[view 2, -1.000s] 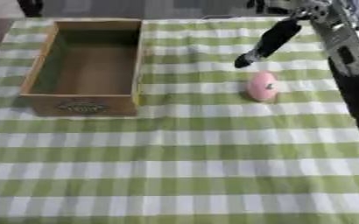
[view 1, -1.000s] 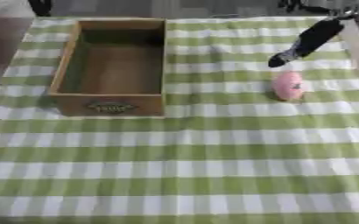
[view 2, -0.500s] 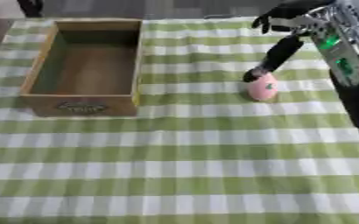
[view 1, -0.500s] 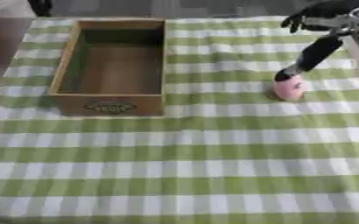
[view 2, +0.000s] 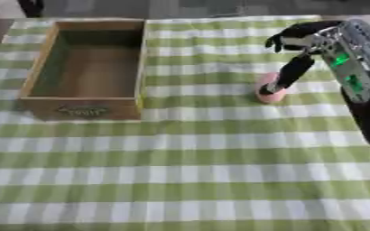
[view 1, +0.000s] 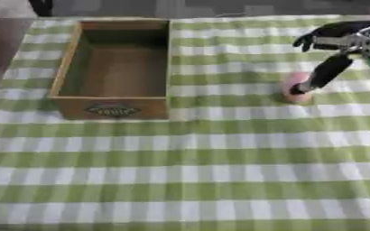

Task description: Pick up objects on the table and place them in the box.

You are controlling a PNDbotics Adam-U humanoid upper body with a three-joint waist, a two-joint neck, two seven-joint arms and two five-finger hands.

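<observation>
Right hand (view 2: 298,54) touches pink object (view 2: 267,90); wooden box (view 2: 85,67) well apart

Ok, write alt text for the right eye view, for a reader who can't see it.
The robot's right hand reaches down from the upper right, one finger on a small pink object standing on a green-and-white checked tablecloth. To the left sits an open, empty wooden box.
</observation>
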